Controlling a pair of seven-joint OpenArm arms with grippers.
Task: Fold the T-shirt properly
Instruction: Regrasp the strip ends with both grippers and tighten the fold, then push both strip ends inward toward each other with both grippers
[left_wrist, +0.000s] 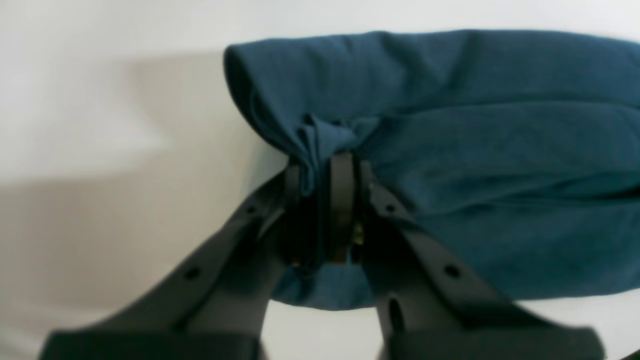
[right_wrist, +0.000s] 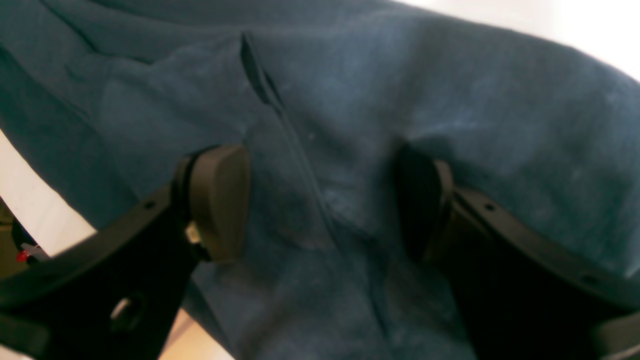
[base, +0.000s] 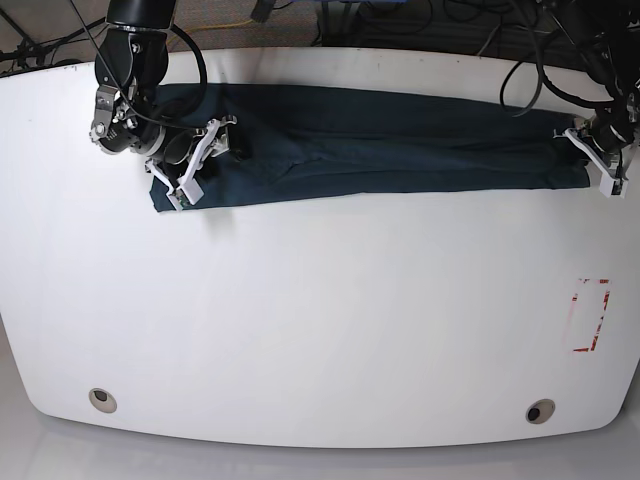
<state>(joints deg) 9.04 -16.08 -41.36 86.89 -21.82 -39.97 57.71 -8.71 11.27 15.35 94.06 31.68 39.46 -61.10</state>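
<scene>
Left gripper (left_wrist: 322, 172) clamped on a bunched pinch of the T-shirt (left_wrist: 475, 150) at its end, low centre of the left wrist view; at far right of the base view, same gripper (base: 605, 160) at the cloth's right tip. Right gripper (right_wrist: 320, 200) spread wide, pads (right_wrist: 220, 200) pressed down onto the cloth on either side of a raised seam, nothing pinched between them yet; seen at upper left of the base view (base: 190, 160).

T-shirt (base: 380, 145) laid as a long narrow band across the upper part of the white table (base: 320, 320), already folded lengthwise, stretching from upper left to upper right.

Possible trouble from here:
- Uneven grip on the left side: only a crumpled tuft caught, so probably not all layers held; lower layers likely to slide out once lifted, spoiling the fold.
- Right side not yet closed: lifting one end alone likely to drag and twist the band, pulling it askew.
- Right pads set in from the cloth's end, judging by the base view; closing there likely to gather a ridge mid-cloth, leaving the end flopping loose.
- Soft cloth prone to sagging between the two ends, so creases likely at the halfway fold.
</scene>
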